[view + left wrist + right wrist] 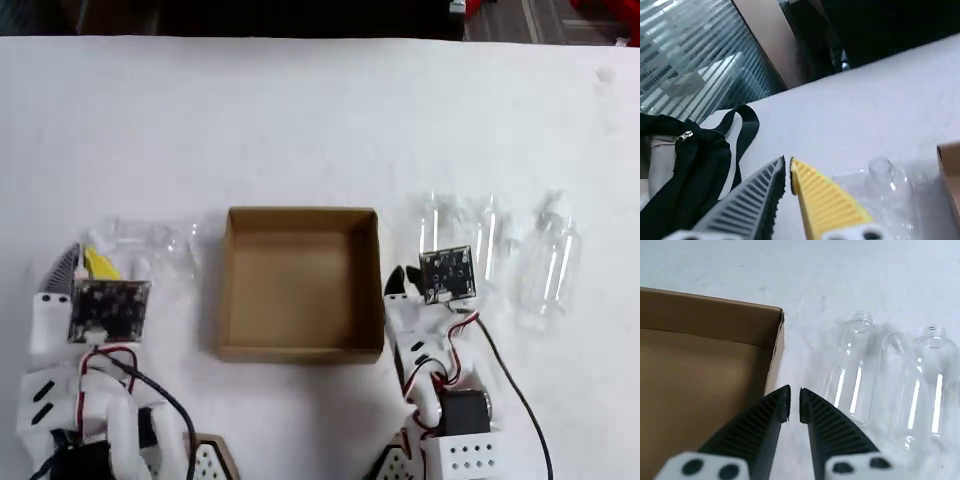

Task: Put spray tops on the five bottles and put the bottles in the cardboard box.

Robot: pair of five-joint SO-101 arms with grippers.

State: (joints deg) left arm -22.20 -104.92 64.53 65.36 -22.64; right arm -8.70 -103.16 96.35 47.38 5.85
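Note:
An open cardboard box (pixel 300 285) sits mid-table, with nothing in it. Several clear bottles lie on the table. Some lie left of the box (pixel 150 240), and one of those (pixel 885 185) shows just past my left gripper. Three more lie right of the box (pixel 485 235); two of them (pixel 852 375) (pixel 925 390) have bare open necks. My left gripper (pixel 82 258) (pixel 787 162), with one grey and one yellow finger, is shut on nothing, beside the left bottles. My right gripper (pixel 400 282) (pixel 794 401) is shut and empty over the box's right wall (pixel 775 355).
A black bag (pixel 690 160) lies on the table's left side. The box's corner (pixel 950 170) is close to the left bottles. Bare white table stretches behind the box (pixel 300 120). Both arm bases stand at the near edge.

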